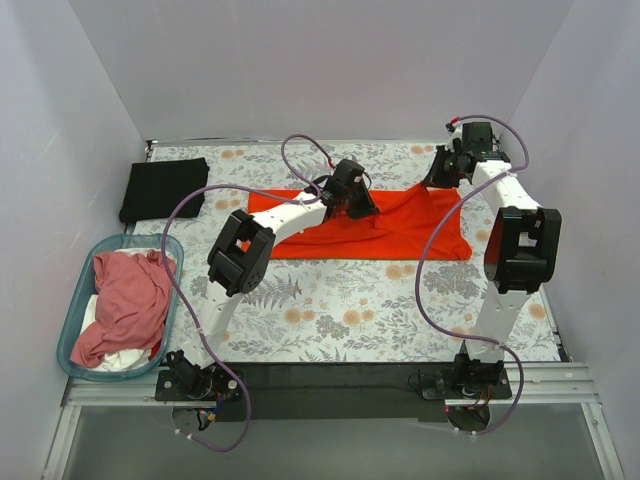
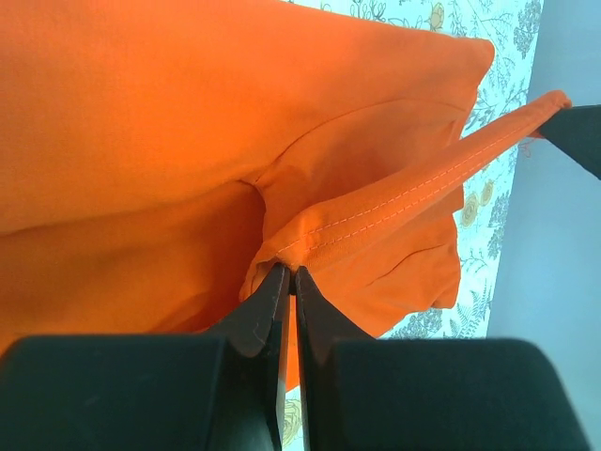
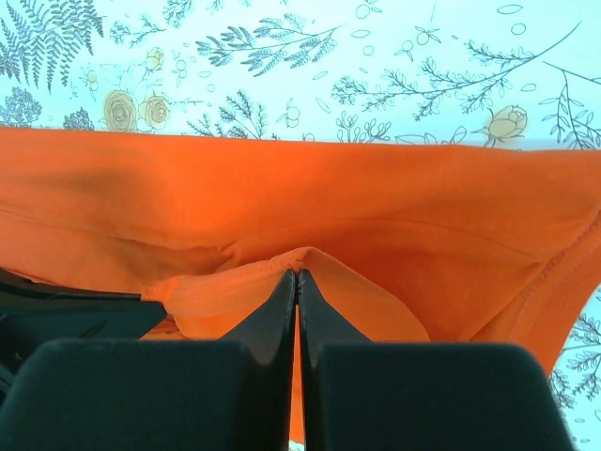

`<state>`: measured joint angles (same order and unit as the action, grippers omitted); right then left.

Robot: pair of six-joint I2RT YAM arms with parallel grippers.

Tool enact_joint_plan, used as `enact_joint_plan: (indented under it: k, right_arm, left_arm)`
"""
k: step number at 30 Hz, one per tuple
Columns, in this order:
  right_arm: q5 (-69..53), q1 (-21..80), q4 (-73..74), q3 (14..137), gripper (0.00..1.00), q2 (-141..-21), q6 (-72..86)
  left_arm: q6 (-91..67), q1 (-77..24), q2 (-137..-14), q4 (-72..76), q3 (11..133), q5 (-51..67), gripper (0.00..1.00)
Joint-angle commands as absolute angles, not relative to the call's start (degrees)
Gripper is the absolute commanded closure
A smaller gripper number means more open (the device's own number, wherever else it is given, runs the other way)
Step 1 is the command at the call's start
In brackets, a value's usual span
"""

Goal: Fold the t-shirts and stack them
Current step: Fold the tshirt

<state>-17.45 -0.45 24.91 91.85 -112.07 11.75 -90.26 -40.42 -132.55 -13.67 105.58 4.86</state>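
- At the far left of the worktop (image 1: 330, 310), a teal basket (image 1: 128, 238) holds a dusty pink t-shirt (image 1: 128, 300) crumpled over a white t-shirt (image 1: 122, 358); both look unfolded, so I judge them yet to be done
- Behind the basket, in the back left corner, a black t-shirt (image 1: 163, 188) lies flat as a neat, squarish packet; it looks finished, and nothing is stacked on it yet
- Left of centre, the left gripper (image 2: 290, 272) is pinched tight on a stitched hem of the orange-red t-shirt (image 1: 400, 232), with a small tuck of cloth caught between its nearly closed jaws
- Across the middle and back of the worktop, the orange-red t-shirt lies as a wide band, longer side to side than front to back; its left part lies flat, while the right part rises in soft ridges
- From the left wrist view, the hem runs as a taut line from one gripper to the other, lifted clear of the cloth beneath, which lies smooth with a few broad creases
- At the back right, the right gripper (image 3: 297, 274) is closed, nipping a raised fold of the same shirt, with patterned worktop beyond it
- By my reckoning one shirt of four is folded, the second is in mid-fold with both ends of a hem held, and the stacking itself has not begun
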Motion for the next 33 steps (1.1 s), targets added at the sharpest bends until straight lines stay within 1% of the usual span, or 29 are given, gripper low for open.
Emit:
enact_joint_plan:
  k: [1,11,19,21,22,24,25,27,28,29,31,32,33]
  right_arm:
    - [-18.3,-0.4,21.8,94.7,0.99,-113.7,11.0]
    - [-19.6,-0.1,20.1,96.5,0.99,-116.5,10.8]
    - [-17.5,-0.1,20.0,96.6,0.99,-119.0,10.3]
    - [-16.8,-0.1,20.0,96.2,0.91,-119.3,10.4]
    - [-16.6,-0.1,20.0,95.9,0.83,-119.1,10.5]
    - [-15.9,-0.1,20.0,94.2,0.77,-117.4,10.5]
    - [-15.2,-0.1,20.0,93.4,0.72,-116.6,10.5]
    - [-13.7,-0.4,20.5,89.6,0.66,-112.8,10.4]
    - [-12.3,-0.8,20.5,88.0,0.62,-111.3,10.5]
    - [-11.7,-2.1,20.5,85.8,0.61,-109.6,11.2]
    - [-11.3,-3.9,20.4,79.3,0.58,-104.5,12.6]
    - [-11.4,-6.0,20.3,77.1,0.56,-102.8,13.3]
    - [-11.9,-7.1,20.0,74.7,0.55,-99.6,15.1]
  left_arm:
    - [-90.8,-39.5,-128.8,-13.7,105.2,2.7,1.00]
    - [-91.0,-38.8,-129.8,-13.6,105.1,1.3,1.00]
    - [-89.8,-38.4,-132.9,-13.5,106.3,1.8,1.00]
    - [-89.4,-38.4,-133.3,-13.5,106.5,2.1,0.93]
    - [-89.0,-38.4,-133.5,-13.4,106.7,2.3,0.80]
    - [-88.0,-38.4,-132.8,-13.8,106.6,2.2,0.70]
    - [-87.6,-38.4,-132.1,-13.9,106.4,2.1,0.61]
    - [-86.1,-38.3,-128.9,-14.8,105.2,1.3,0.55]
    - [-85.6,-38.3,-127.5,-15.2,104.5,0.8,0.49]
    - [-84.3,-38.2,-123.9,-15.6,102.3,-1.5,0.43]
    - [-83.6,-38.0,-119.6,-17.1,99.2,-4.4,0.38]
    - [-83.4,-37.7,-117.4,-17.7,95.2,-5.3,0.37]
    - [-83.5,-37.2,-112.4,-18.4,92.5,-6.4,0.37]
